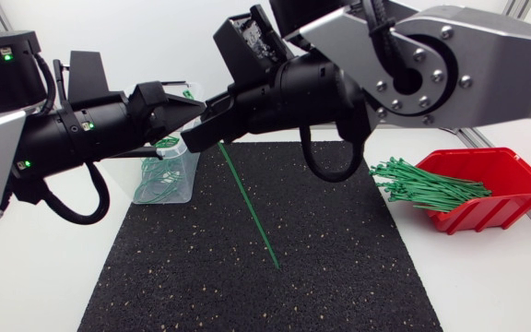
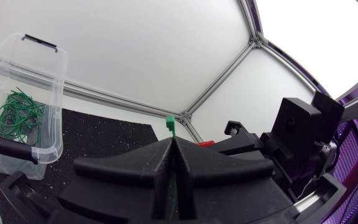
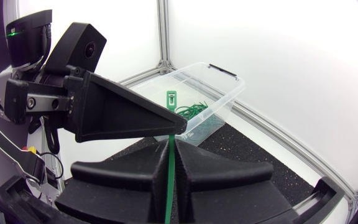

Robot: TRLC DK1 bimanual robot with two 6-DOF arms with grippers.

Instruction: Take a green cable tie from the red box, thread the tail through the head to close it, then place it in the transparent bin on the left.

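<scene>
Cable tie [image 1: 247, 207] clamped in closed right pincer [image 3: 171, 143], head protruding; left pincer [image 2: 171, 142] apparently clamped just below head.

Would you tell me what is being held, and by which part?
The left gripper and right gripper both pinch a green cable tie just below its head; its tail hangs free.

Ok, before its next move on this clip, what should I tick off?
1. Right gripper shut on the cable tie: ok.
2. Left gripper shut on the same tie: ok.
3. Head standing clear beyond both grippers' fingertips: ok.
4. Tail threaded through the head: not ok; the tie is straight and the tail hangs free over the mat.
5. Head's slot turned toward the tail: cannot tell.
6. Transparent bin in place under the left arm, with ties in it: ok.
</scene>
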